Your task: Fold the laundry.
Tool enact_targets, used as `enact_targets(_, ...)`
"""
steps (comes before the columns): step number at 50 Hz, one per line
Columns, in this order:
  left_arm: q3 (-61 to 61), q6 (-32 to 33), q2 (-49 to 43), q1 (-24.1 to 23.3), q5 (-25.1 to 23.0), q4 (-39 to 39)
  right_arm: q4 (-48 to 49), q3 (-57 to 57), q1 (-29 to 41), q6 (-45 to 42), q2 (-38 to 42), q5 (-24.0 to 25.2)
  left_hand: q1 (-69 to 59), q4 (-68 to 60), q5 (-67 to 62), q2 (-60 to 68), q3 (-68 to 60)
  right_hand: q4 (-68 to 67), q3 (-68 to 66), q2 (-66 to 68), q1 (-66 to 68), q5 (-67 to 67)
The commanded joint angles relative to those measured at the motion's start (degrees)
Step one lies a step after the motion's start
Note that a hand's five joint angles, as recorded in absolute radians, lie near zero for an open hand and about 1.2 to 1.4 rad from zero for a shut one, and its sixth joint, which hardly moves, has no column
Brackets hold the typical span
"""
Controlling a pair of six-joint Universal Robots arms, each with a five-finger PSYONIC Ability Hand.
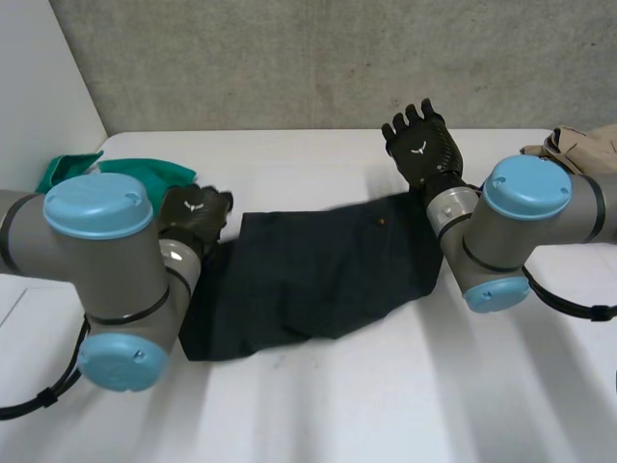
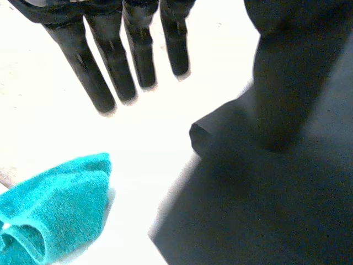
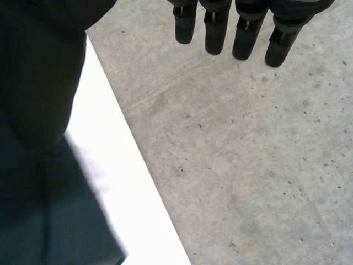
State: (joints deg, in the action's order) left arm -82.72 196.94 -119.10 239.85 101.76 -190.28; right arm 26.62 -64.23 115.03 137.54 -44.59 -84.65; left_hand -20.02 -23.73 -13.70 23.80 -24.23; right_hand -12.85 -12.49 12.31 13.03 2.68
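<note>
The dark garment (image 1: 318,275) is still settling onto the middle of the white table (image 1: 386,405), apparently spread for folding. The left hand (image 1: 193,217) sits at its left edge and the right hand (image 1: 421,145) hangs above its far right corner. Both have straight fingers and grip nothing.

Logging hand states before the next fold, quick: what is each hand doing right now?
Left hand: open, holding nothing.
Right hand: open, holding nothing.
</note>
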Motion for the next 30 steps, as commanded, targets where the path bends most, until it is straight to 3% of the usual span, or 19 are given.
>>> enact_targets(1, -0.1, 0.1, 0.2, -0.7, 0.3, -1.4, -9.2, -6.9, -0.2, 4.0, -8.1, 0.0, 6.8, 10.5, 10.5, -10.6, 11.0, 2.8, 2.5, -2.3, -3.0, -2.7)
enact_targets(9, -9.2, 0.0, 9.1, -0.6, -0.7, -1.1, -24.5, -15.5, -0.7, 20.4, -19.2, 0.4, 5.8, 9.5, 9.4, -9.6, 10.0, 2.8, 2.5, -2.3, -3.0, -2.7)
enact_targets(14, -16.5, 0.0, 13.9, 0.4, -3.8, -0.9, -30.6, -22.6, -0.8, 30.2, -22.2, 1.4, 3.9, 7.6, 7.6, -7.7, 8.1, -11.2, -11.5, 11.7, 11.0, 11.3)
enact_targets(23, -22.3, 0.1, 13.4, 5.3, -15.4, -0.9, -23.2, -30.3, 0.1, 32.4, -23.3, 4.6, -5.6, -1.9, -2.0, 1.9, -1.4, -14.4, -14.8, 14.9, 14.2, 14.6)
enact_targets(26, -21.3, 0.2, 8.9, 5.4, -16.3, -1.1, -19.5, -30.2, 0.5, 31.7, -19.9, 4.2, -18.7, -15.0, -15.1, 15.0, -14.5, -14.6, -14.9, 15.1, 14.4, 14.7)
enact_targets(27, -20.1, 0.5, 7.1, 5.5, -16.3, -1.1, -18.5, -29.9, 0.7, 31.6, -18.5, 4.1, -29.3, -25.6, -25.6, 25.5, -25.1, -15.1, -15.4, 15.6, 14.9, 15.2)
enact_targets(30, -18.3, 1.4, 4.9, 5.4, -16.2, -1.1, -14.2, -28.9, 1.0, 31.3, -14.8, 3.5, -39.6, -35.9, -35.9, 35.8, -35.4, -19.1, -19.4, 19.6, 18.9, 19.2)
